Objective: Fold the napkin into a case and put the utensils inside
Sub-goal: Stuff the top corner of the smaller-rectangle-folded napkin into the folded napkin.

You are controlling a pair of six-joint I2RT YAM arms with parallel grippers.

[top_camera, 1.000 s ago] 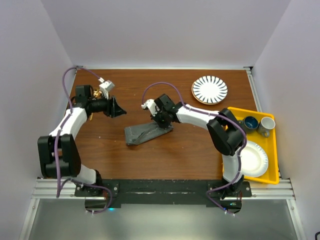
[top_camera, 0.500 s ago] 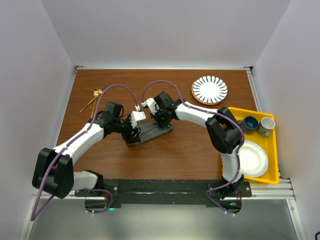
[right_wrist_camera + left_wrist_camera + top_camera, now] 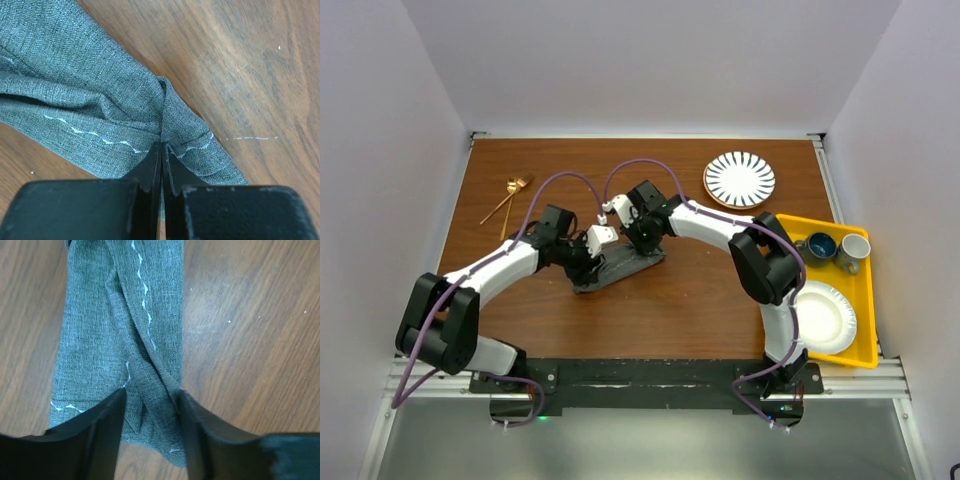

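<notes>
The dark grey napkin [image 3: 625,266] lies folded into a narrow strip, the case, at the middle of the table. My right gripper [image 3: 645,245] is shut on a puckered fold at its right end; in the right wrist view the gripper [image 3: 162,146] pinches the napkin [image 3: 90,115]. My left gripper [image 3: 590,268] stands open at the strip's left end. In the left wrist view the gripper [image 3: 150,412] straddles a raised ridge of the napkin [image 3: 120,315]. Two gold utensils [image 3: 510,196] lie on the table at the far left, apart from both grippers.
A striped plate [image 3: 739,179] sits at the back right. A yellow tray [image 3: 868,300] along the right edge holds a white paper plate [image 3: 827,318], a mug [image 3: 852,251] and a blue bowl [image 3: 820,244]. White walls close in three sides of the table.
My left arm moved a short way across and down to the napkin's left end and settled around its fold. The right gripper kept its pinch and stayed put.
</notes>
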